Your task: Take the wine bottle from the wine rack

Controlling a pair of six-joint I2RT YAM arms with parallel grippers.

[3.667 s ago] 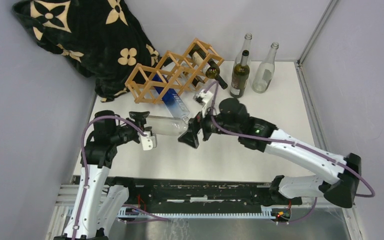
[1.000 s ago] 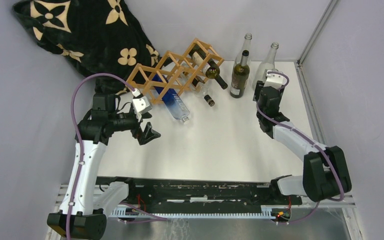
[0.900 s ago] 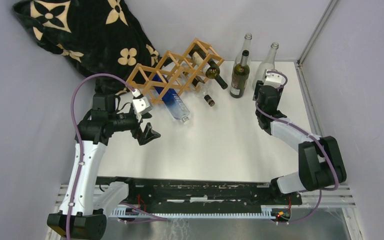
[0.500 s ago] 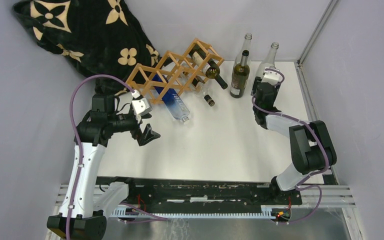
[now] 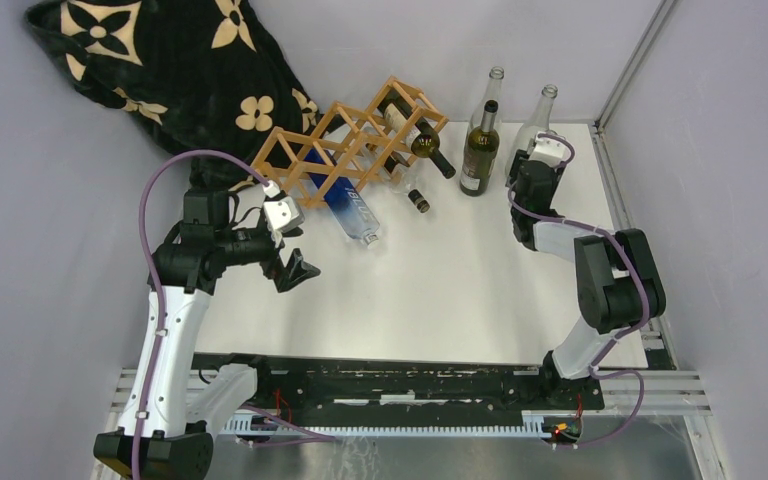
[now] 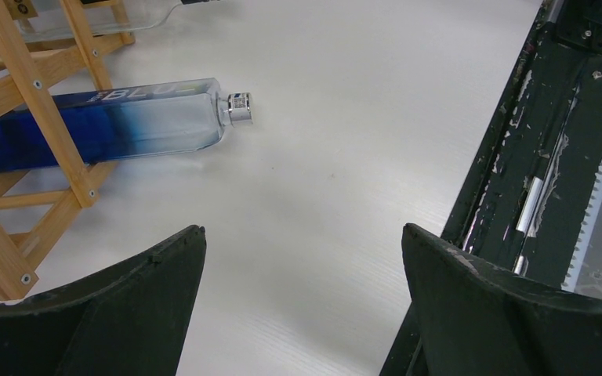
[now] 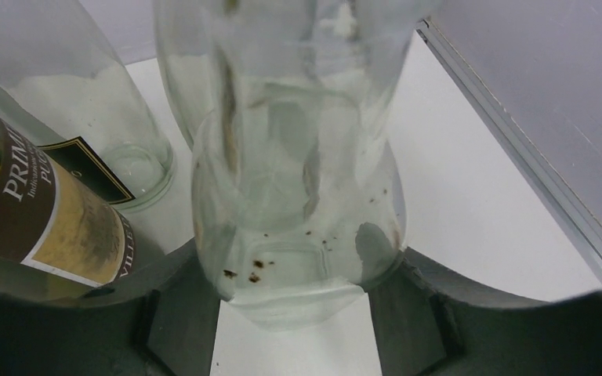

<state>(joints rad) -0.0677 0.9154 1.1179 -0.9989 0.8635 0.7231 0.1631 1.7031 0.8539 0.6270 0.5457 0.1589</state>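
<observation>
Left gripper hovers low over the white table, near-left side; fingers spread wide, holding nothing; blue bottle lies just ahead of it, body inside a lower cell of the wine rack, silver cap end out on the table; rack stands tilted at the back, left of centre; dark wine bottle sits in an upper right cell, neck poking out; right gripper at the far right corner, fingers half closed around the base of a clear bottle, upright, off the rack; can't tell if it touches the table; labelled dark bottle and two more clear ones stand just beside; black flowered blanket far left.
</observation>
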